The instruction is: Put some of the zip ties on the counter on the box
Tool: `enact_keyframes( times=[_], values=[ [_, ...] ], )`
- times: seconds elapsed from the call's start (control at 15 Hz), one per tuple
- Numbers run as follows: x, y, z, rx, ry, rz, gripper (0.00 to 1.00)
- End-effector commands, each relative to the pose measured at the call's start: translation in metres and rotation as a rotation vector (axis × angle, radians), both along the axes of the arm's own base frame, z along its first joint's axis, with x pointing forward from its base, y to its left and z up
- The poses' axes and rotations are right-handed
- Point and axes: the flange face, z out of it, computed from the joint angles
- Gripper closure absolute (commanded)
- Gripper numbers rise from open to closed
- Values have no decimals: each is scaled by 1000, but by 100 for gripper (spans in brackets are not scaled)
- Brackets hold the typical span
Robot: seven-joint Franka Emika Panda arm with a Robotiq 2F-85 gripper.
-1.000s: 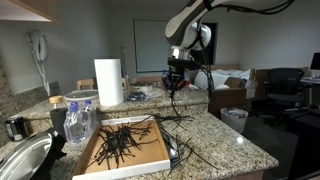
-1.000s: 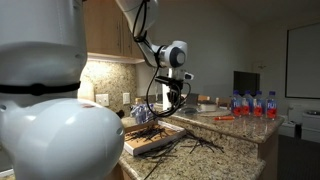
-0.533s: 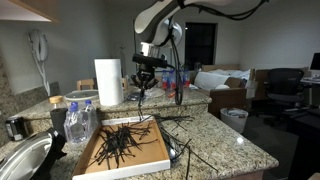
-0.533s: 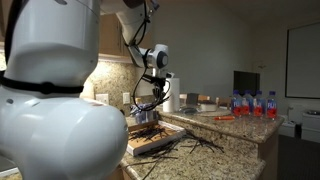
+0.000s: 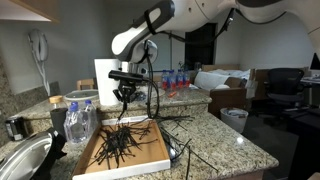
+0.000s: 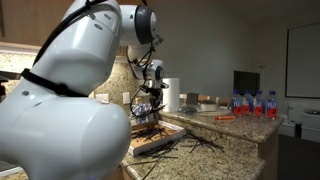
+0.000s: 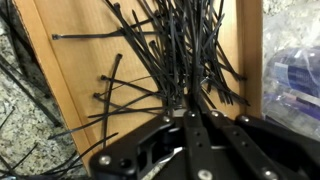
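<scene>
The pincer (image 7: 188, 112) is pressed together on just one or two zip ties (image 7: 185, 50) over the box (image 7: 75, 65). In an exterior view it hangs centre left above that box, where many ties already lie. It seems best to lower until the tips touch cardboard, keep inside the white rim, then spread the jaws so none slide onto the table (image 5: 225, 135). No writing is legible.
</scene>
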Motion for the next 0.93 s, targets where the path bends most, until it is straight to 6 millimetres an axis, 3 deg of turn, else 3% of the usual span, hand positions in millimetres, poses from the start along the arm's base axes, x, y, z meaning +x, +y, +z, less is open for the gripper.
enact_keyframes(
  times=[0.0,0.07,0.2,0.6,0.87],
  values=[
    [15,9,-13,-31,35,-38,95],
    [18,10,-16,-30,44,-36,70],
    [21,14,-18,-36,58,-29,67],
    [-14,30,-15,-45,118,39,31],
    [-40,5,-3,-10,113,21,5]
  ],
)
